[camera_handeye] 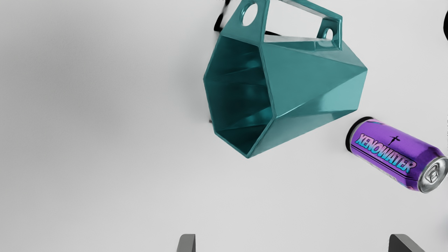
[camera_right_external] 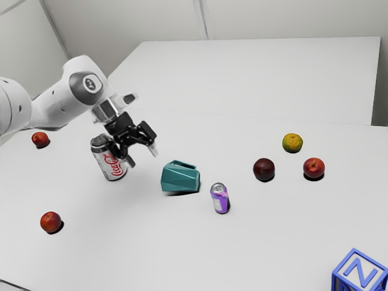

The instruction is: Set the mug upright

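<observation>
Jaws spread well apart near a faceted teal mug point(camera_right_external: 180, 182) lying on its side

Black and two-fingered, the gripper point(camera_right_external: 142, 156) hangs above the white table point(camera_right_external: 151, 242), its fingertips clear of the mug. The mug lies between two drink cans, its open mouth toward the exterior view's left. In the wrist view its angular handle point(camera_handeye: 331, 17), pierced by round holes, is on the side away from the fingertips.

Near the mug's base stands a purple metal can point(camera_handeye: 392, 150) with a silver top. Its label reads XENOWATER in pink and blue capitals, with a small dark figure beside the lettering. The other can point(camera_right_external: 113, 168), silver with red Coca-Cola script, is upright and partly hidden behind the gripper in the exterior view.

Toward the exterior view's right sit a dark red fruit point(camera_right_external: 264, 169), a bright red fruit point(camera_right_external: 314, 168) and a green-and-orange fruit point(camera_right_external: 292, 142). Nearer the camera, a white block with blue edges point(camera_right_external: 362, 267) carries a blue letter N. Two more red fruits lie toward the exterior view's left, one point(camera_right_external: 40, 139) farther back, the other point(camera_right_external: 50, 221) nearer the camera.
</observation>
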